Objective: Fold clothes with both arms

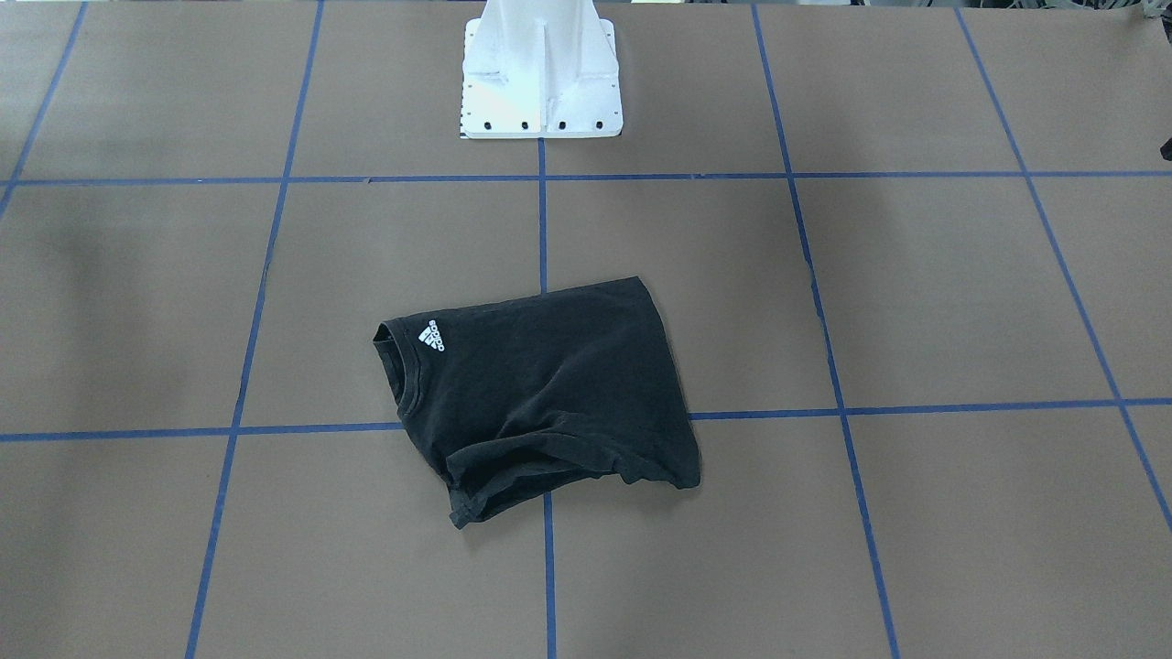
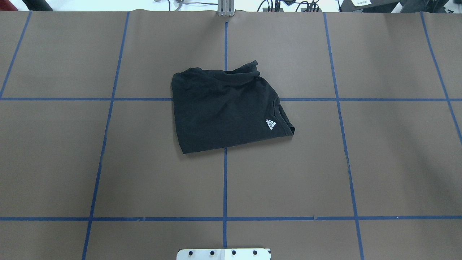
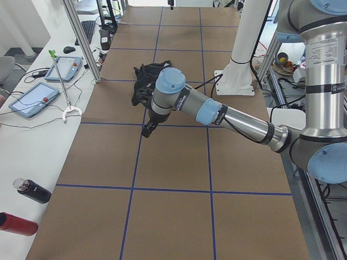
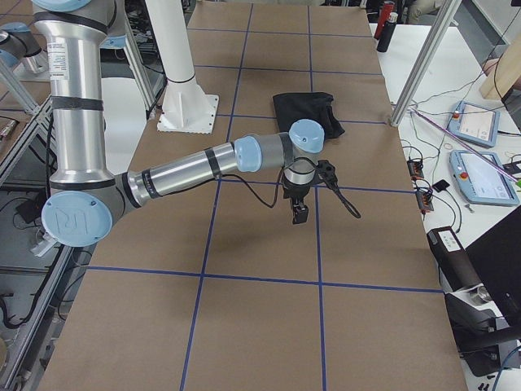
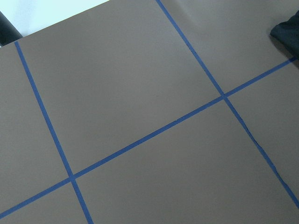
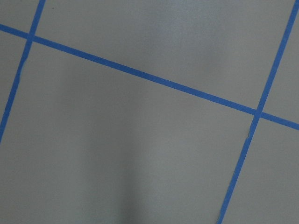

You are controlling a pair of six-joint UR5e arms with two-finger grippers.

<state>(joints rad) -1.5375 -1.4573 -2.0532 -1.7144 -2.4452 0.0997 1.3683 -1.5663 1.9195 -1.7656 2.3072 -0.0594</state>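
Nearest the robot, the white pedestal base [image 2: 223, 254] stands on the brown-papered desk [image 2: 144, 180] with its blue tape grid [image 2: 225, 187]. Past a bare square lies the black T-shirt [image 2: 223, 112], already folded into a compact, slightly skewed packet astride the centre tape crossing. Its collar [image 2: 283, 115] and white neck logo [image 2: 270, 124] point towards the robot's right, and a rumpled sleeve hem [image 2: 245, 70] is bunched along its far edge. Neither arm reaches it: the left gripper [image 3: 147, 129] and right gripper [image 4: 299, 213] hang over bare desk to either side, seen only from the desk ends, so I cannot tell whether the fingers are wide or narrow. The cloth looks light, limp and apt to slide layer over layer; any tidying pinch would best take the far corners, through all layers
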